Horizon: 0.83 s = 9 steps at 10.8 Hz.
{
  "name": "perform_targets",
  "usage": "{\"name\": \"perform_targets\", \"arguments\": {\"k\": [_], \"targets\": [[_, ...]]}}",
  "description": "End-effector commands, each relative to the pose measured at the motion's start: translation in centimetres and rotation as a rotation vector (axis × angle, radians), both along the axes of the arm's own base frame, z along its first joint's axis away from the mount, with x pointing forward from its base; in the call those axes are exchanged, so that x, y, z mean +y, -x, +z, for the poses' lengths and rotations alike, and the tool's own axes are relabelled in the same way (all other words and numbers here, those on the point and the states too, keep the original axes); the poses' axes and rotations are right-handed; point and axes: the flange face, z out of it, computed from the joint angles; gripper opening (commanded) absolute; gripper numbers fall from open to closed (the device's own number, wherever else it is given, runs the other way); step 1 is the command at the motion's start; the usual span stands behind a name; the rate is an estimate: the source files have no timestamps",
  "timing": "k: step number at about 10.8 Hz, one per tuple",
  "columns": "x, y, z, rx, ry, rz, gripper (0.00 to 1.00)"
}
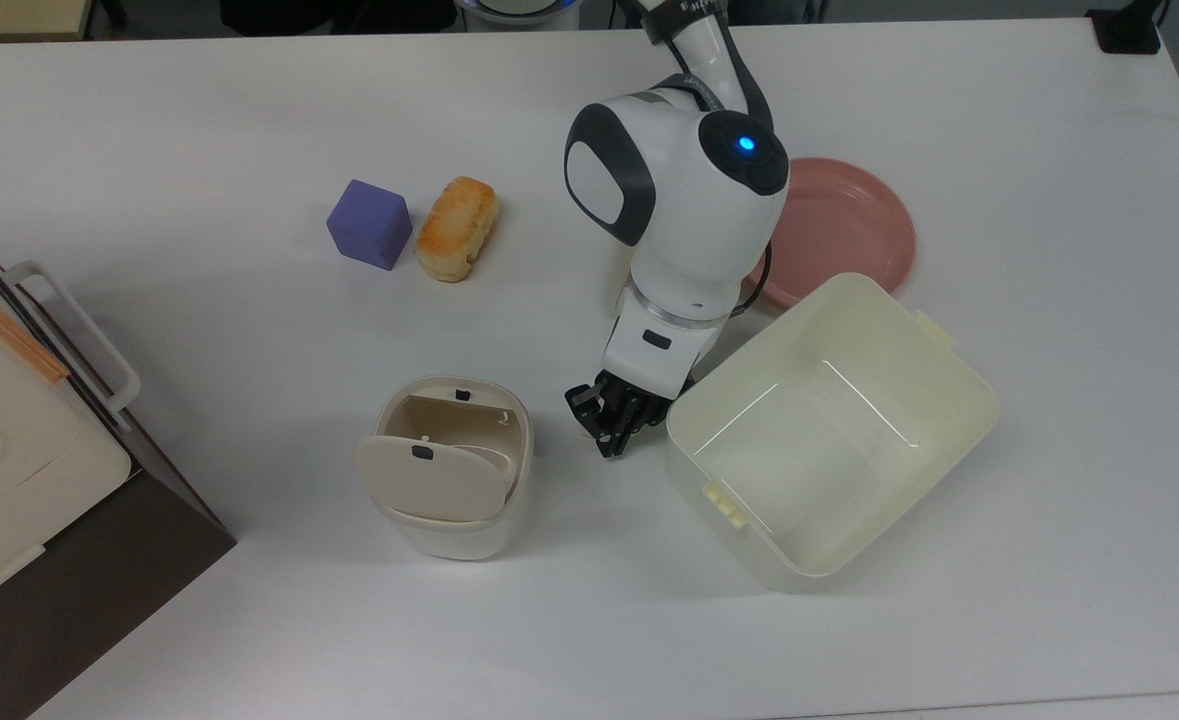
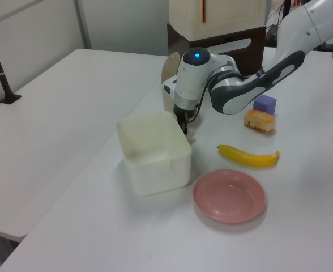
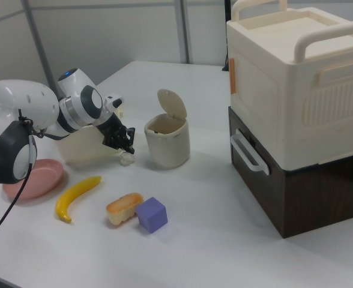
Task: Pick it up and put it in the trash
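White table carries everything; landmark = the trash bin, flap lid tipped open. Cream box w/ handles on a dark cabinet stands off the bin's right in the right view. Arm reaches down from the far edge in the top view. Big cream tub sits on the top view's right of the bin, w/ the gripper in the gap between them, close to the tub's corner. Pink plate lies beside the tub, above it in the top view, partly under the arm. Banana near the plate, well apart from the bin. Bread roll and purple cube side by side, farther up the top view from the bin. Paper wad low at the gripper tips beside the bin; jaws nearly shut just above it, wad mostly hidden in the top view, but it lies outside the grip.
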Motion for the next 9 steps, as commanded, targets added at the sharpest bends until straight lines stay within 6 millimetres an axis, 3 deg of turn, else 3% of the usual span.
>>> {"name": "perform_targets", "arguments": {"k": [1,2,3,9], "targets": [[-0.1,0.1,0.6,-0.047,0.02,-0.061,0.67],[-0.1,0.3,0.6,-0.051,0.026,-0.073,0.88],[-0.1,0.5,0.5,-0.062,0.034,-0.092,1.0],[0.8,3.5,-2.1,-0.112,0.082,-0.217,1.0]]}}
